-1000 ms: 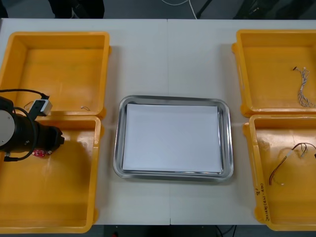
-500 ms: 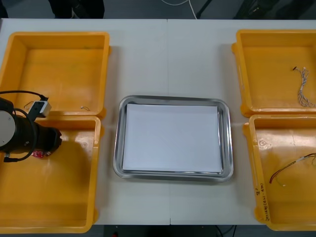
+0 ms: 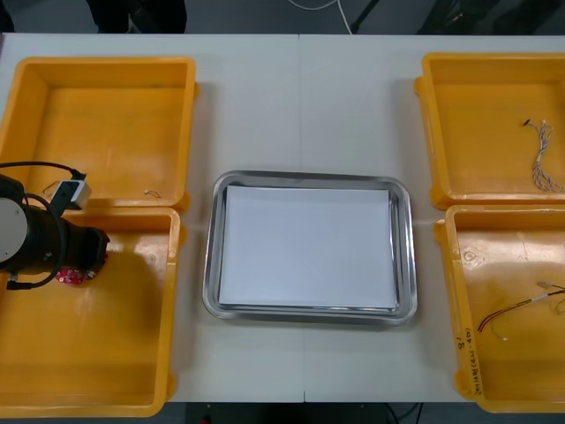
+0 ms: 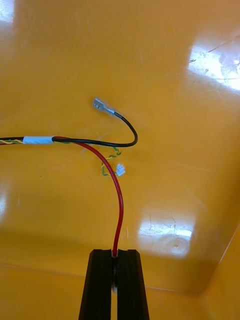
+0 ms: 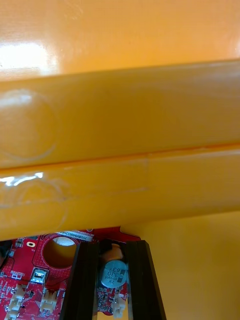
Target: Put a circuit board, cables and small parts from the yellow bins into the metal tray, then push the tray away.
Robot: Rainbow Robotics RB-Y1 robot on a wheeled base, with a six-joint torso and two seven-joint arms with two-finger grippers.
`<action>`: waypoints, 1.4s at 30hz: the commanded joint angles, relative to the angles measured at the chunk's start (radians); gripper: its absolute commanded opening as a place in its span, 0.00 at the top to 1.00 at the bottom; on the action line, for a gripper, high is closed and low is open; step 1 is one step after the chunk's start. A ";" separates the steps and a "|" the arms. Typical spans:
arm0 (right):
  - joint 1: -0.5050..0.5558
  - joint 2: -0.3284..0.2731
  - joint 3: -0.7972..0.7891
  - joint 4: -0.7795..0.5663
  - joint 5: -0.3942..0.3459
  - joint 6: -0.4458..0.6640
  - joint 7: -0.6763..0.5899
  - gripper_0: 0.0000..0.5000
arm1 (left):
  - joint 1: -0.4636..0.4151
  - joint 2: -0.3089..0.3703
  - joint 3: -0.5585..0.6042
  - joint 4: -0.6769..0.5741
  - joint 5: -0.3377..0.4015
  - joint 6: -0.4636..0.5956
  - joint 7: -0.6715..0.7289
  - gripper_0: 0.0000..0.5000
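- The left arm [image 3: 35,243] reaches in from the left edge of the surface [image 3: 300,106]. It lies low over the far left corner of the near-left yellow bin [image 3: 88,353].
- The left claw [image 5: 113,246] pinches the round red circuit board [image 3: 75,276], one finger on each side of a silver component [image 5: 112,275]. The board sits just under the bin's far wall.
- The right claw [image 4: 116,252] is over the floor of the near-right yellow bin [image 3: 494,380]. Its fingers are pressed on the red strand of the red and yellow cable [image 4: 120,200].
- A second ago that cable stood in a raised arch; it now runs flatter, toward the bin's right edge. The left arm has drawn back slightly leftward.
- The metal tray [image 3: 210,265], white inside, lies at the surface's middle.
- The far-left yellow bin [image 3: 106,115] holds a small metal part [image 3: 153,193] by its near right corner.
- The far-right yellow bin [image 3: 477,124] holds a pale twisted cable [image 3: 543,159] along its right edge.
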 commanded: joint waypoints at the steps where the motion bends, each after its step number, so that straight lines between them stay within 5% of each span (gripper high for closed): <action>1: 0.022 0.007 -0.036 -0.022 0.013 -0.012 0.035 1.00 | -0.005 0.001 0.014 -0.027 0.005 -0.006 -0.058 1.00; 6: 0.024 0.034 -0.036 -0.022 0.031 -0.012 0.041 1.00 | -0.005 0.005 0.064 -0.080 0.019 0.051 -0.058 1.00; 9: 0.024 0.048 -0.036 -0.022 0.043 -0.012 0.044 0.87 | -0.005 0.015 0.093 -0.115 0.029 0.109 -0.057 1.00; 17: 0.024 0.066 -0.036 -0.022 0.054 -0.012 0.049 0.00 | 0.067 0.027 0.167 -0.246 0.069 0.189 -0.060 1.00; 32: 0.001 0.074 -0.048 -0.022 0.039 -0.005 0.032 0.00 | 0.254 0.025 0.161 -0.338 0.109 0.147 -0.080 1.00; 42: -0.263 0.068 -0.123 -0.022 0.016 0.322 -0.069 0.00 | 0.311 0.024 0.066 -0.324 0.091 0.045 -0.074 1.00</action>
